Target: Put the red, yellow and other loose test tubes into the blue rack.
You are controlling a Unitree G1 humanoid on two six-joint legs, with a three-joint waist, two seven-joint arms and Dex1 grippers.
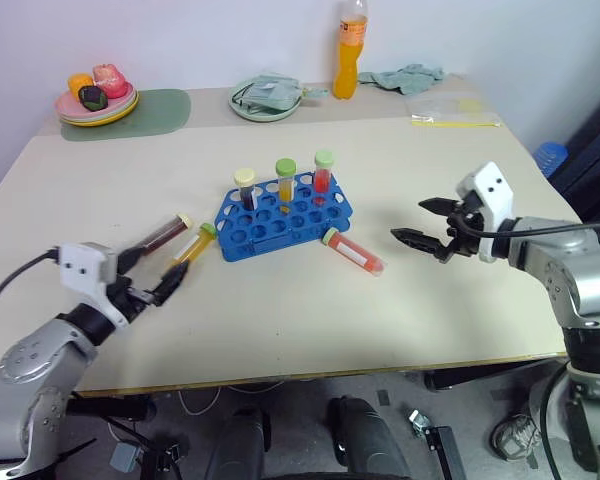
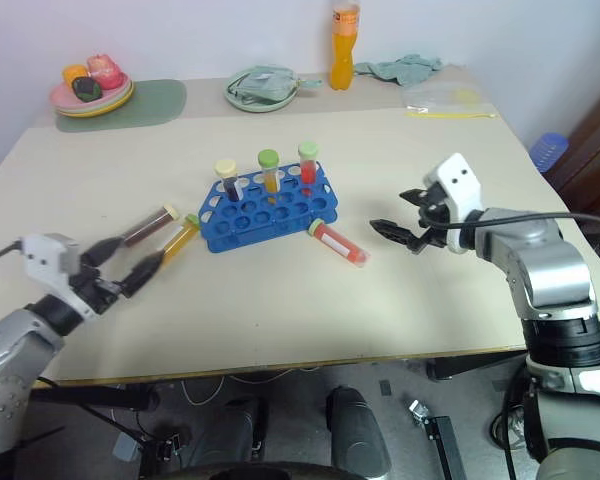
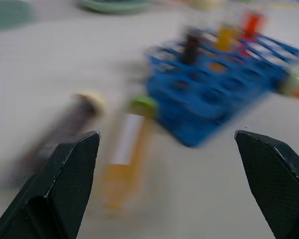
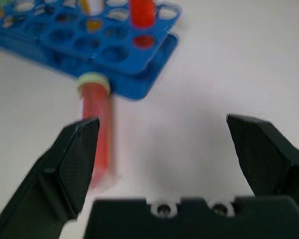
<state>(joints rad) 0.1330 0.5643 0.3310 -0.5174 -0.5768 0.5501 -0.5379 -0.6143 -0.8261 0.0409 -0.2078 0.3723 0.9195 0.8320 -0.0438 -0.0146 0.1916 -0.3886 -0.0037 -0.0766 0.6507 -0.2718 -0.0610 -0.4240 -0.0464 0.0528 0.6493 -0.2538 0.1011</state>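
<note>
Mid-frame on the bench (image 1: 310, 320) sat the blue rack (image 1: 284, 215) with three tubes upright. A red tube (image 1: 353, 252) lay just right of it; yellow (image 1: 194, 245) and maroon (image 1: 162, 234) tubes lay left. Both grippers, left (image 1: 150, 274) and right (image 1: 423, 222), had fingers wide, holding nothing.

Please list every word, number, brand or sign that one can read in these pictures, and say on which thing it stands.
No text can be read in any view.
Orange bottle: its label is too small to read.
Yellow tube lying on the table: it has a white label, blurred, with no legible print.
Clear bag with a yellow strip: no legible print.
Blue rack: no marks can be made out.
</note>
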